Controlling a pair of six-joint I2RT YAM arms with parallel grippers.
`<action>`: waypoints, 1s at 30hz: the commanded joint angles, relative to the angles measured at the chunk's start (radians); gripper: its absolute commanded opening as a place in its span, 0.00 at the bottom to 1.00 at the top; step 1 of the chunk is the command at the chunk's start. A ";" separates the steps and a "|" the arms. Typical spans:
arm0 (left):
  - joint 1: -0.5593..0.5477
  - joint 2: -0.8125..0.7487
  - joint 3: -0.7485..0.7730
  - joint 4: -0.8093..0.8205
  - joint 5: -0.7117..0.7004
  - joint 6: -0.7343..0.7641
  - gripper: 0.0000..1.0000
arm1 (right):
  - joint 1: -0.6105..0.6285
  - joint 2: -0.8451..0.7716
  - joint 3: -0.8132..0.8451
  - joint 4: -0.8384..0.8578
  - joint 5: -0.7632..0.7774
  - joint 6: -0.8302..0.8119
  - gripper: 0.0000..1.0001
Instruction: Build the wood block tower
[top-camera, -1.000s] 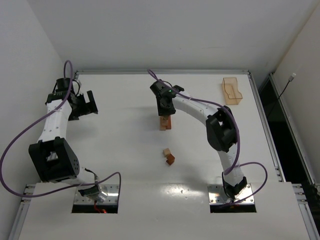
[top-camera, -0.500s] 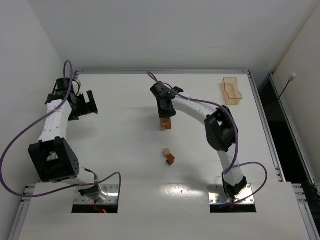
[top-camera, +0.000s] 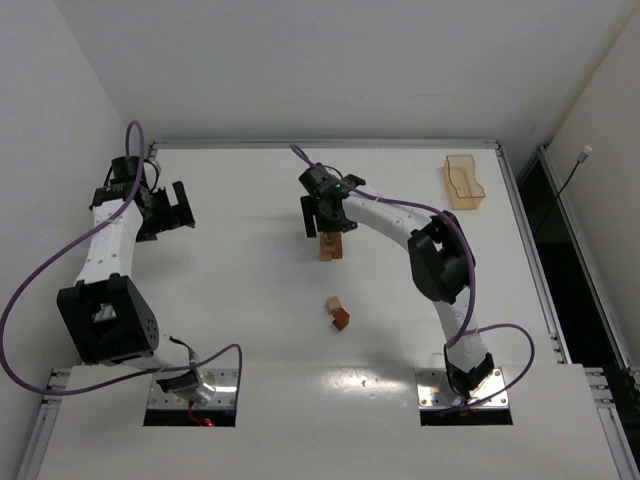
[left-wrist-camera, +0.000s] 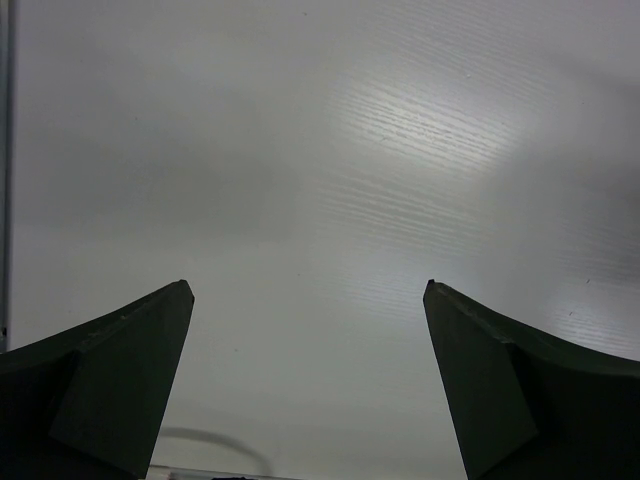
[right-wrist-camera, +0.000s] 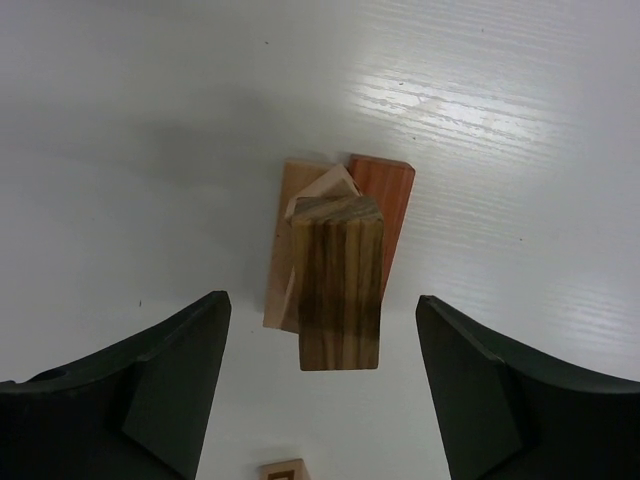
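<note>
Tower sits directly under your right end effector, between its spread fingers and touching neither; that end effector is released and holds nothing. The placing step looks done. Next, lift straight up so you don't nudge the skewed stack, then fetch one of the two loose blocks in front of it on the bench. About four stacked pieces show. Your left end effector is released too.

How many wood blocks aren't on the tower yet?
2. A tan block and a reddish-brown block touch each other on the table, just nearer the robot than the tower. More may be hidden.
</note>
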 joint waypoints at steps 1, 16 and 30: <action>0.015 -0.022 -0.013 0.015 -0.001 -0.012 1.00 | 0.022 -0.016 0.007 0.048 -0.021 -0.036 0.72; 0.015 -0.098 -0.048 0.043 0.035 0.018 1.00 | 0.119 -0.500 -0.281 0.279 0.131 -0.312 0.79; -0.302 -0.134 -0.036 0.035 0.153 0.170 1.00 | 0.084 -0.868 -0.632 0.192 -0.291 -0.976 0.46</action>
